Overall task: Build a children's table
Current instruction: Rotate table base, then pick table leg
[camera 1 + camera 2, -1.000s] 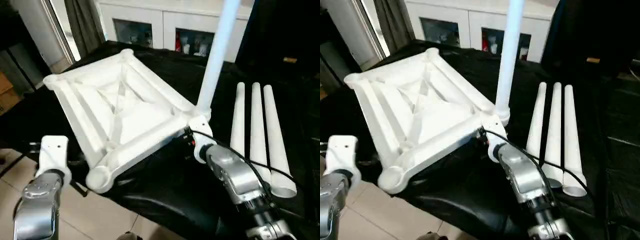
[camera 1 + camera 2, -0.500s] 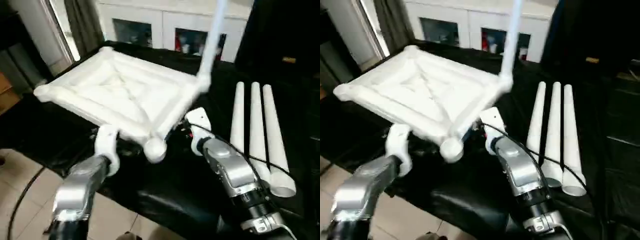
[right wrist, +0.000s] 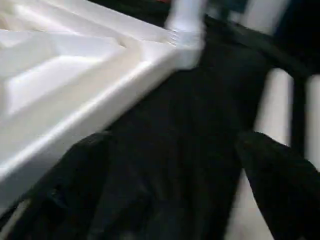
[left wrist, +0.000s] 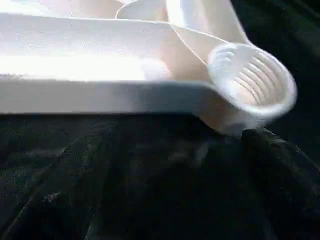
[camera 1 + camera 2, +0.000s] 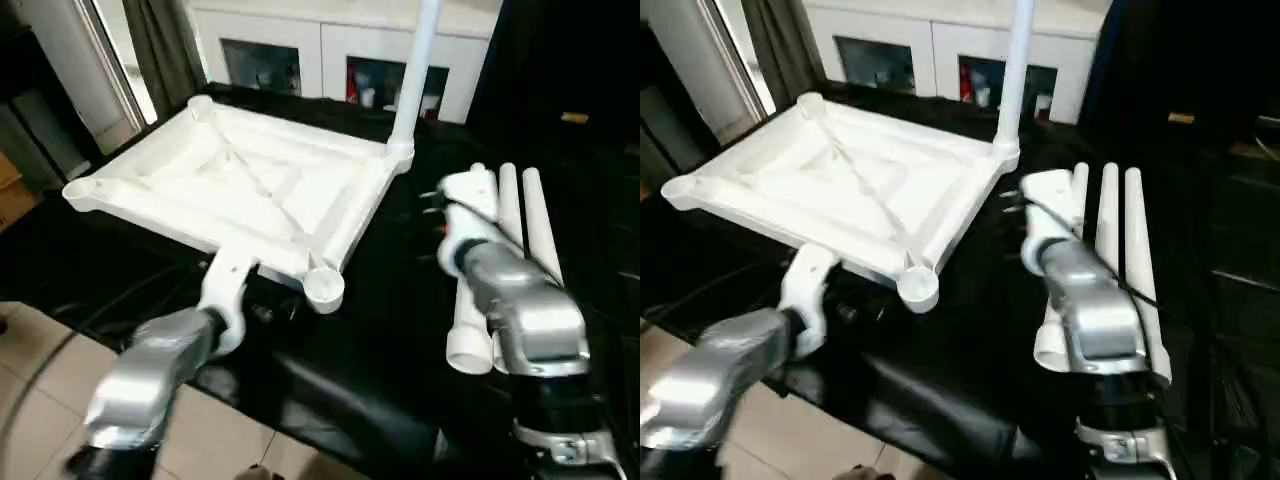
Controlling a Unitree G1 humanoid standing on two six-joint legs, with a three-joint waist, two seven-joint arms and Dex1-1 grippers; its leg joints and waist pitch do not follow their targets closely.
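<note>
No text, label, brand or number is showing legibly on anything in these views.

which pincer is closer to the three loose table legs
Right. The right pincer hangs just beside the three loose legs, between them and the tabletop. The left pincer is across at the tabletop's empty near corner socket.

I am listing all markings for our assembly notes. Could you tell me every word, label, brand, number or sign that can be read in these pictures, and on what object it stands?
None can be read.
Tabletop, standing leg, loose legs: plain white, no print visible.
Items behind the cabinet glass: too small and blurred to read.
</note>
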